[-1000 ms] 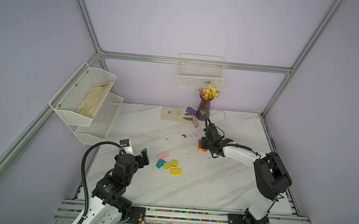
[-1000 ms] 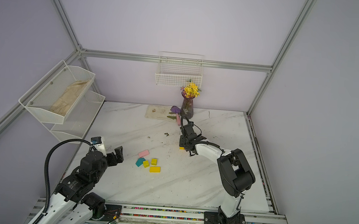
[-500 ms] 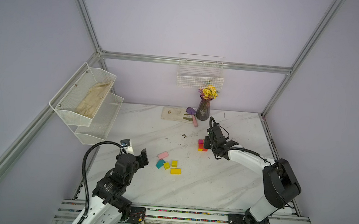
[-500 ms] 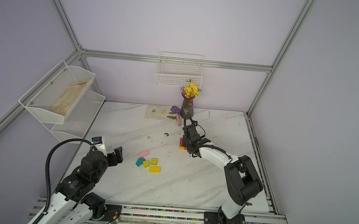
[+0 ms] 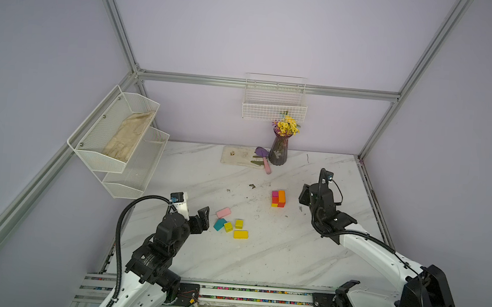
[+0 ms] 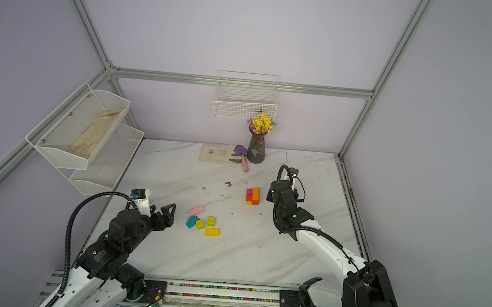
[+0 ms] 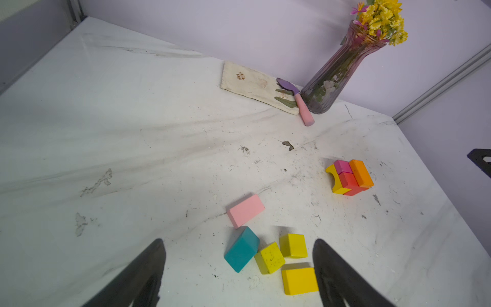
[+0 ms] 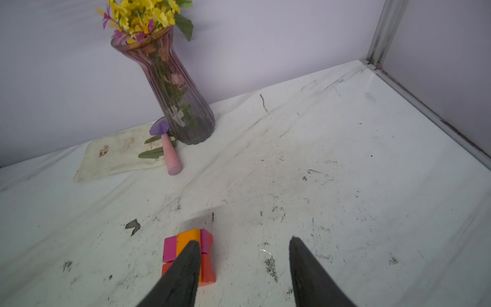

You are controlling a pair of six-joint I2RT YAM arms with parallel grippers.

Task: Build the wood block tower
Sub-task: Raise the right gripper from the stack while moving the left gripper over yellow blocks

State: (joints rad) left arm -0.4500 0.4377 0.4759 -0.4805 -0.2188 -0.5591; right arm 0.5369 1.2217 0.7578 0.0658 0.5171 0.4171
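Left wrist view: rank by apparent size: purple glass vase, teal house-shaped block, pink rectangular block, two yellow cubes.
Purple glass vase
teal house-shaped wood block
pink rectangular wood block, close to teal, unsure
yellow wood cubes look alike

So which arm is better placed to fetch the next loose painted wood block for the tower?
Probably left. Its open left gripper hangs right beside the loose pink, teal and yellow wood blocks; the empty right gripper sits by the red, orange and magenta block stack.

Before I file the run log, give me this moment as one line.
left hand: open, empty, by loose blocks | right hand: open, empty, beside tower | tower: low stack, free | loose blocks: pink, teal, three yellow
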